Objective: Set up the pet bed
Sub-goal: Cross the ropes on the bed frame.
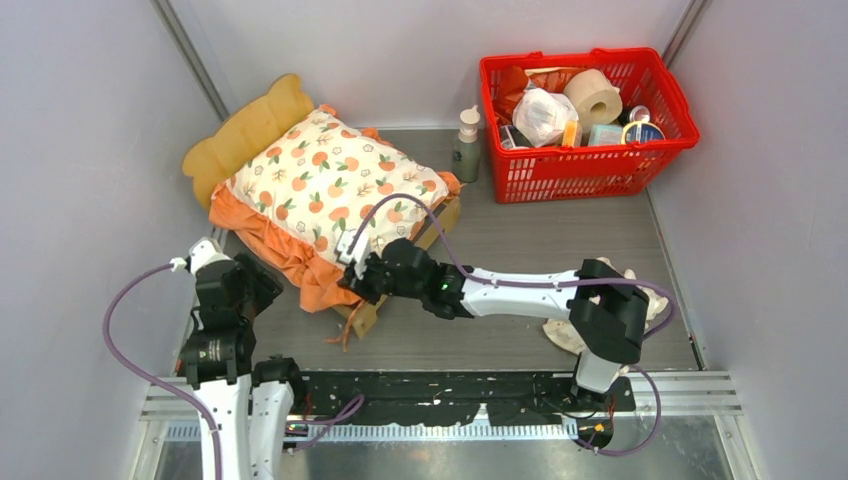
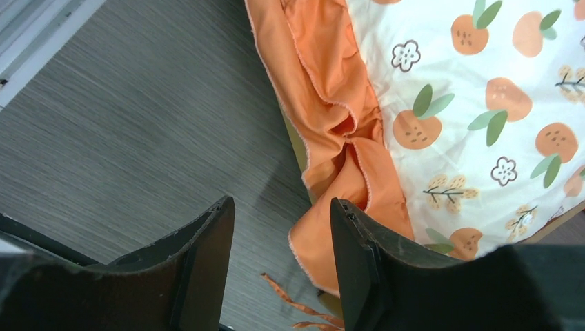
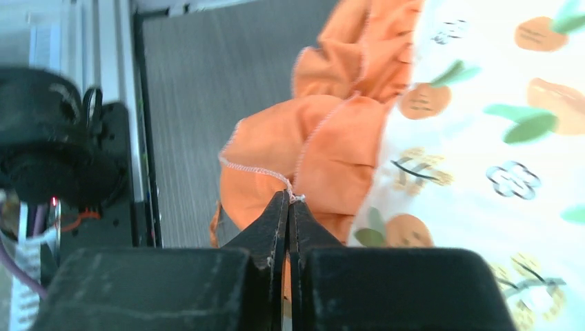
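- Left gripper (image 2: 281, 207): jaws apart, nothing between them. It hangs over the bare bench (image 1: 560, 240) just beside the near-left long side of the bed, not touching it.
- Pet bed (image 1: 250, 125): left-centre of the bench. Wavy headboard at the far-left end, foot end at near-right, so the long axis runs diagonally from far-left to near-right. Only the headboard and bits of the wooden foot corner show.
- Cushion (image 1: 330, 185): orange-print, lies on the frame and covers the base. It is skewed, and its orange ruffle (image 1: 300, 270) spills over the near-left rail onto the bench.
- Right gripper (image 3: 290, 207): arm reaches leftward across the bench to the bed's near foot corner. Jaws pressed together, and the stitched hem of the ruffle appears pinched at the tips.
- Key relation: the bed lies far and right of the left gripper, and far and slightly left of the right gripper. The right is the one in contact. Judgement: a pull along the long axis toward the foot would square the cushion.
- Cream pillow (image 1: 560, 335): near-right, largely hidden under the right arm.
- Bottle (image 1: 467, 145) and red basket (image 1: 590, 160): far right, the bottle right beside the bed, the basket well apart from it.
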